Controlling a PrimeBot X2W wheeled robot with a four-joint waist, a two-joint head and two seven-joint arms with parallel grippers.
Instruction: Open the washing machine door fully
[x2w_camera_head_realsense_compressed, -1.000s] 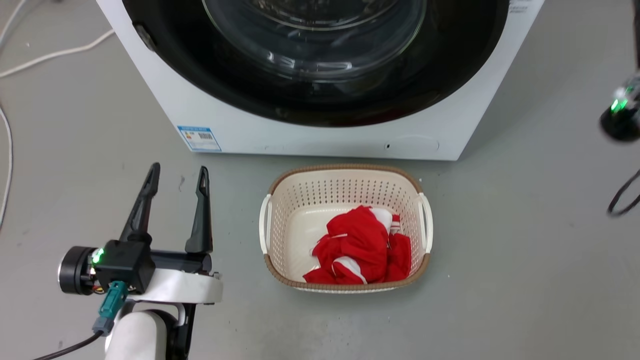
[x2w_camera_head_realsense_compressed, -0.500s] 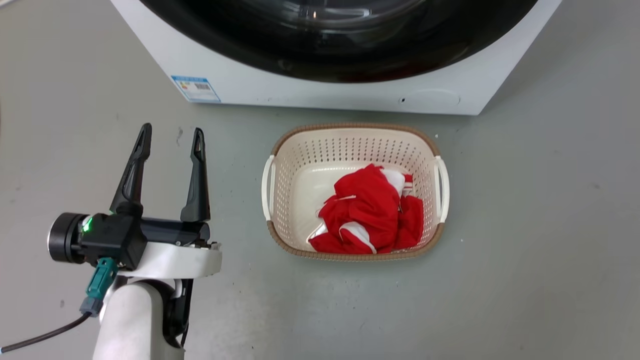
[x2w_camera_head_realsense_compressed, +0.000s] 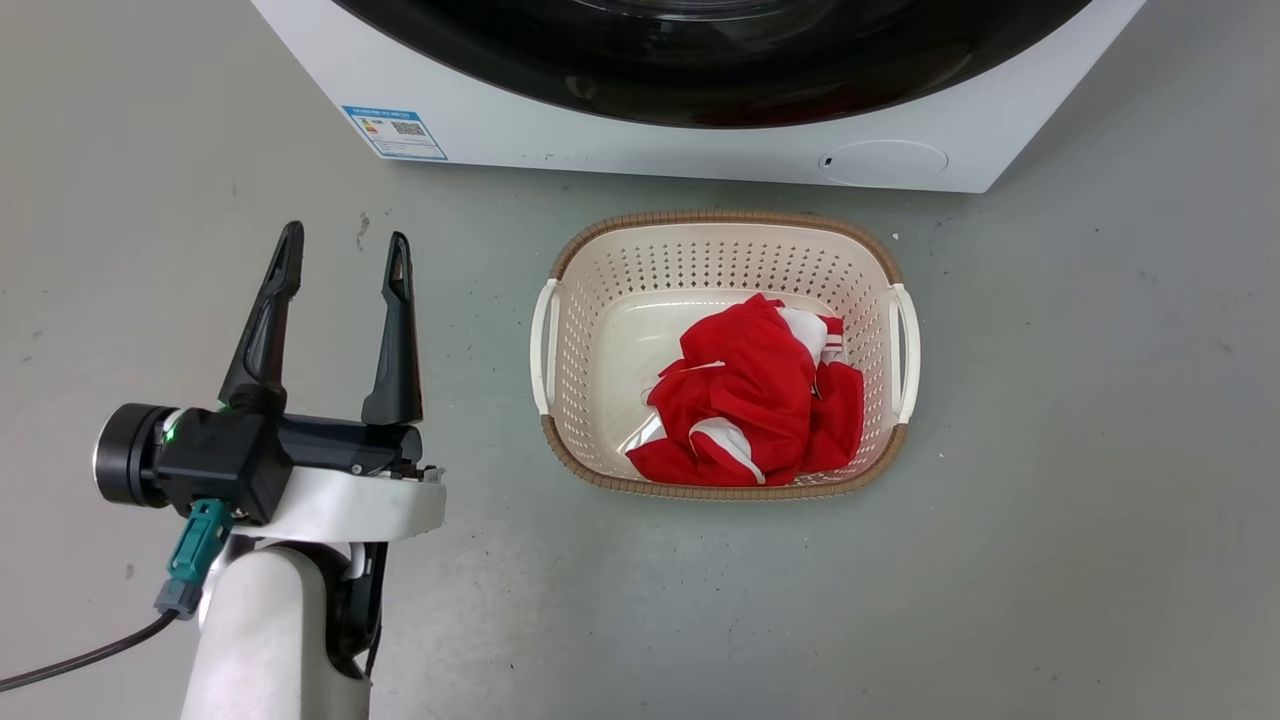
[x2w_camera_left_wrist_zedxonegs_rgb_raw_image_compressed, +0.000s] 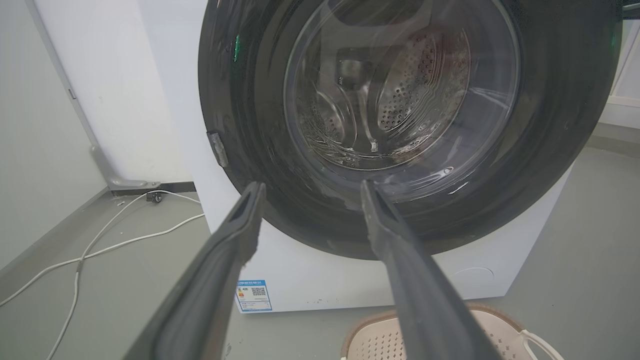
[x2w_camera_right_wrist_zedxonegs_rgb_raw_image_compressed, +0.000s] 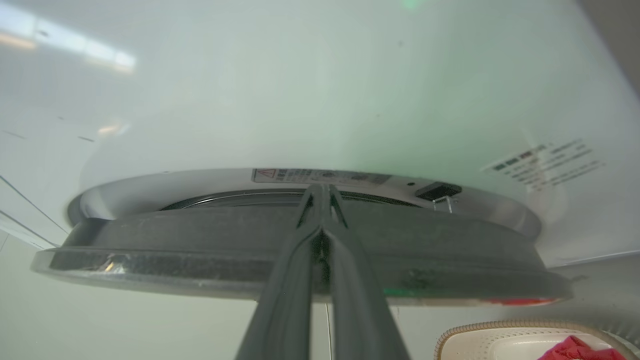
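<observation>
Glossy black door (x2w_camera_right_wrist_zedxonegs_rgb_raw_image_compressed: 450, 250): judged rigid, heavy, slick. Right claw (x2w_camera_right_wrist_zedxonegs_rgb_raw_image_compressed: 320, 190) clenched empty, tips at its rim; hook behind that edge. Left claw (x2w_camera_head_realsense_compressed: 345, 240) released, idle.

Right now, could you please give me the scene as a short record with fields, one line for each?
door: washing machine door, black, slightly ajar; gap behind it in the right wrist view
machine: washing machine, white, blue label low on its front
left gripper: fingers open, holding nothing
right gripper: fingers shut, tips at the door's edge
basket: laundry basket on the floor before the machine, red cloth inside
</observation>
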